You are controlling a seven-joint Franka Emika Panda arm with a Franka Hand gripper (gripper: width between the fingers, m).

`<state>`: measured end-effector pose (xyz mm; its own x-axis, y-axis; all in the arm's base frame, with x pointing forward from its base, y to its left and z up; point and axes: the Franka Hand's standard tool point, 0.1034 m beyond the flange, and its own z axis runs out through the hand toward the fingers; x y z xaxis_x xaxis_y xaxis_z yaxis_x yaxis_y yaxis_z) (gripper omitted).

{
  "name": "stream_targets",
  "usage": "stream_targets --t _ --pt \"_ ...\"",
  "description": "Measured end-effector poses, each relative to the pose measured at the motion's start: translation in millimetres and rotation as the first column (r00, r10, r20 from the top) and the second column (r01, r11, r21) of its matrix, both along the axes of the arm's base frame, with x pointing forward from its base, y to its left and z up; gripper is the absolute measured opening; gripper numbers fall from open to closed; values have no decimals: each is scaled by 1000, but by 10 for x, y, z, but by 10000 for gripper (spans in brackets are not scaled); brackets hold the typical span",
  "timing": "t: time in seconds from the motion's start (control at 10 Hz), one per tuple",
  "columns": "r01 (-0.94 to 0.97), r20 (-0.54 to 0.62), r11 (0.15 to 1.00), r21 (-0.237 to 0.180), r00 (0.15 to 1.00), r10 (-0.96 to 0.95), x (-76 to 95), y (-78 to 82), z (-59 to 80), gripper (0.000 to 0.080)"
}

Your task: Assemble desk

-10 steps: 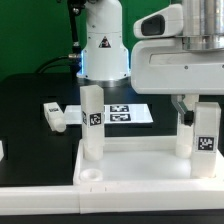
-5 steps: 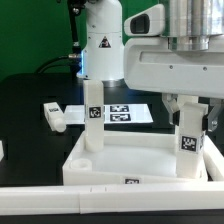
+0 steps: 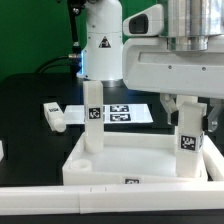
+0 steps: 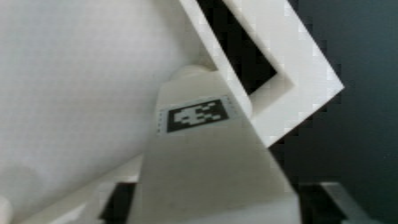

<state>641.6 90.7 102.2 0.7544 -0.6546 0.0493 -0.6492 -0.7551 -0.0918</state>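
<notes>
The white desk panel (image 3: 140, 165) lies with its raised rim up at the front of the exterior view. One tagged white leg (image 3: 92, 125) stands upright in its far corner on the exterior view's left. A second tagged leg (image 3: 188, 140) stands in the corner on the right. My gripper (image 3: 188, 115) reaches down over this leg and is shut on its upper part. In the wrist view the leg (image 4: 210, 130) fills the space between my dark fingers (image 4: 128, 200), above the panel (image 4: 71, 90). A third leg (image 3: 55, 115) lies loose on the black table.
The marker board (image 3: 128, 112) lies flat behind the panel, in front of the robot base (image 3: 100, 50). A small white part (image 3: 2, 150) shows at the left edge of the exterior view. The black table (image 3: 30, 100) extends to the left.
Since a second ago the panel has turned and shifted, and the gripped leg and my gripper have moved towards the exterior view's left. Nothing has moved in the last half second.
</notes>
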Motion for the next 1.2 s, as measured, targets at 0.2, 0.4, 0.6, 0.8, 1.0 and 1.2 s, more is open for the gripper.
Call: stream_targets --t 0.2,0.4,0.6,0.8,1.0,1.2 --pt "0 1 1000 0 1000 0 3 -2 4 624" --pt "-71 -4 997 9 997 71 26 -84 270 644" --pt "-73 -10 997 10 997 73 55 -127 302 648" --pt "-79 -12 997 9 997 79 53 -127 291 648" --pt "-144 2 990 4 990 144 36 -234 351 648" --pt "-333 16 943 -7 943 333 -109 -487 535 648"
